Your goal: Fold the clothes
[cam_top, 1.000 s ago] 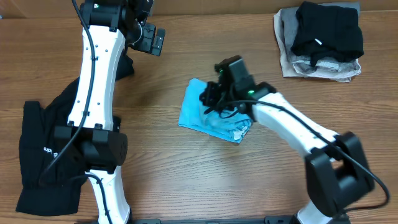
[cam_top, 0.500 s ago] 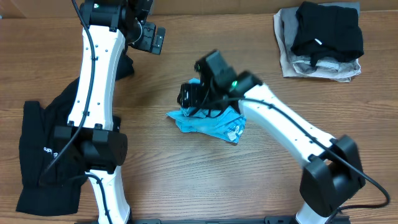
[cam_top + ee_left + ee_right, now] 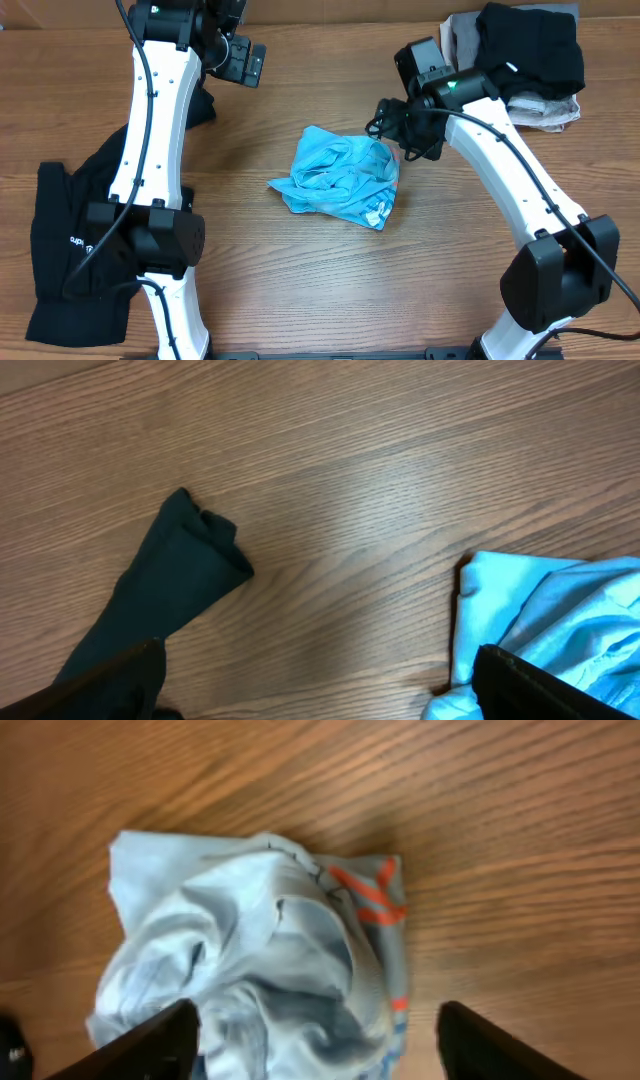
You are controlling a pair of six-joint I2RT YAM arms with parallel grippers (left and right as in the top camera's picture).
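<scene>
Spanning every view: brown wood-grain tabletop (image 3: 290,300). Item one, light blue T-shirt (image 3: 340,180), crumpled in a heap at centre, red-orange lettering showing on one fold. Item two, black long-sleeved top (image 3: 70,250), spread loosely at the left edge, small white logo visible. Folded stack (image 3: 515,65), black over grey, at the far right corner. Right claw (image 3: 392,128) just beside the T-shirt, fingers apart, empty. Left claw (image 3: 243,62) well apart from it, fingers spread, empty.
</scene>
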